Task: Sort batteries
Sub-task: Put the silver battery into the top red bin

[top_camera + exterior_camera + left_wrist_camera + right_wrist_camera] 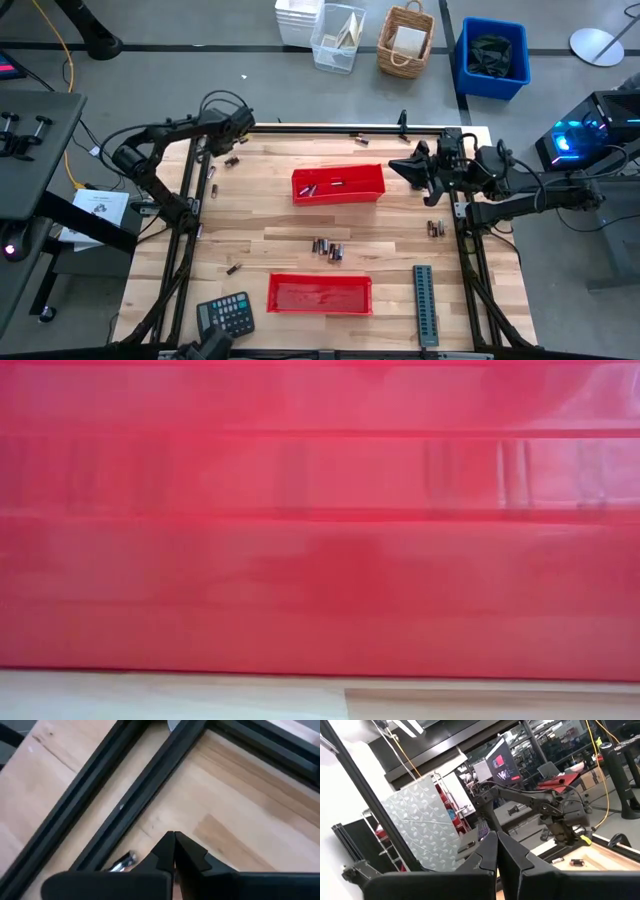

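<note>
High view shows tiny brownish-grey metal-tipped cylinder batteries loose between two shallow red plastic trays, both pincers clenched empty; they look light, stiff, roll-prone, so pinch mid-body.

In the low view we see almost nothing but a red tray wall filling the picture, cut off at both sides and the top; it hides the arms, the batteries and the room behind, leaving only a strip of tabletop below.

In the left wrist view, a battery just beside the left tool is half hidden behind the tool's dark body (only a shiny end shows).

From above, the batteries well away from the right tool are too small for us to count surely, and those inside the far tray show only as specks.
</note>
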